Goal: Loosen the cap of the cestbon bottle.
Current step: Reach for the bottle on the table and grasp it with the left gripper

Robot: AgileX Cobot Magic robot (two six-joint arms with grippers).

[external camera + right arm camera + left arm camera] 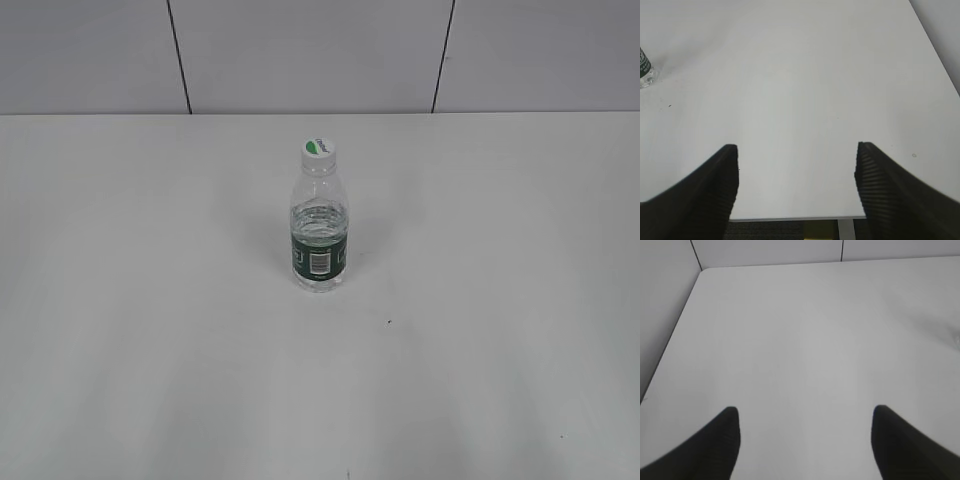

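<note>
Plainly nothing has begun. The small clear plastic water bottle with the dark green label band [319, 235] stands upright on the broad white matte table [130, 300], and the little round white screw cap with the green leaf mark [318, 151] sits square on its neck, to all appearance fully screwed down. No arm or gripper shows anywhere near the bottle in the exterior view; both are well apart from it.

The left gripper [805, 432] hangs over bare table with its two dark fingers [715, 450] spread wide and nothing between them; from its own camera the bottle is not to be made out, save perhaps a faint pale smudge at the right edge, too blurred to call. The right gripper [796, 175] is likewise spread wide and holds nothing, hovering at the table's near edge, with the foot of the bottle just showing far off to its upper left.

So, as I judge it, the whole job is left: one gripper must come in and steady the bottle's body, the other must close on the cap and twist it.

The table around the bottle is smooth and plain, with only a tiny dark speck [389, 321] a little to the bottle's lower right. Behind the bottle rises a pale grey panelled wall [310, 55] split by thin dark seams. A strip of dark floor shows under the table edge in the right wrist view.
</note>
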